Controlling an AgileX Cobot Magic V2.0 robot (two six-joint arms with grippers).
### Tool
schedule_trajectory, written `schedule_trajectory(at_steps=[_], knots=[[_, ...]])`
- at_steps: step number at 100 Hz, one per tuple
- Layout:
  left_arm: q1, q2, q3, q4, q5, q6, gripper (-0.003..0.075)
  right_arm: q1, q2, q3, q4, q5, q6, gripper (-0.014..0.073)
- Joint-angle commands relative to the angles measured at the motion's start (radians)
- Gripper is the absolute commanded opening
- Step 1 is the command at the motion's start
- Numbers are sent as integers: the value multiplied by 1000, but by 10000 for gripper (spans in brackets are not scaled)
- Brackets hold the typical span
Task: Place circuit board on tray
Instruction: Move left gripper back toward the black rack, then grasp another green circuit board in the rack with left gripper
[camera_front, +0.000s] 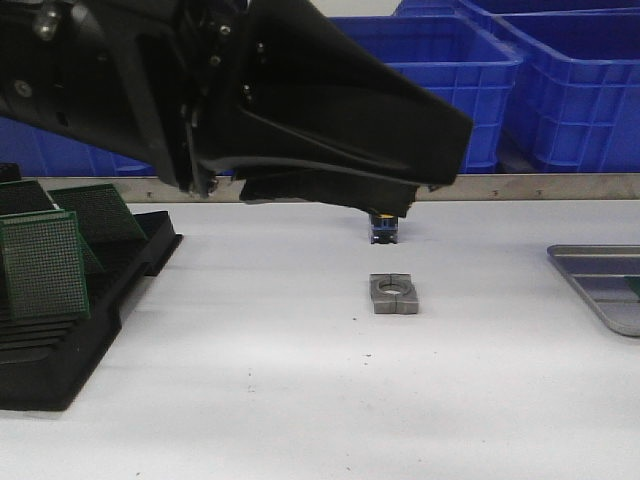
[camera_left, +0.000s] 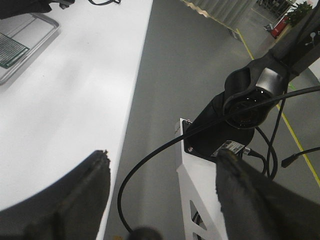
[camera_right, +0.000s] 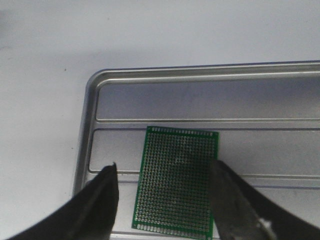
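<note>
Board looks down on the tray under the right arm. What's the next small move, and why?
Probably lift the right gripper straight up. Its jaws stand open on either side of the circuit board, which lies flat on the tray, so nothing is left to release.

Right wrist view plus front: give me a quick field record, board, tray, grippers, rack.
board: circuit board lying flat in the tray
tray location: right edge of the table, partly out of the front view
right gripper: open, above the board, fingers either side, not touching
left gripper: open, empty, pointing off the table edge
rack: black, far left, more green boards standing in it
table centre: small metal block
</note>
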Motion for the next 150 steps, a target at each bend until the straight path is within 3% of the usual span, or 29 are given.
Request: schedule_trajectory(at_steps=[1,13,28,54,73,98,120,150], knots=[[-2,-34,-23,-59,61,-4,421,-6,-34,-28,23,-17,-1,464],[42,-42,-23,-40,61,-4,414,-6,-34,-28,23,-8,-1,464],[168,-86,-25,36,57,-4,403,-6,-34,-28,23,-4,-1,464],[417,-178,-25,317,54,-4,403,-6,-34,-28,23,-1,-1,464],[530,-270,-25,543,16,-4,403,-6,-34,-28,23,-1,-1,464],[551,-407,-25,955,-55,-18,403,-6,-34,-28,23,5,-1,464],[551,-428,-25,1326,-158,-243,403,-6,-32,-28,23,13,-1,464],[551,-364,-25,1388,-305,-251,403,-6,-31,-28,23,17,-1,464]])
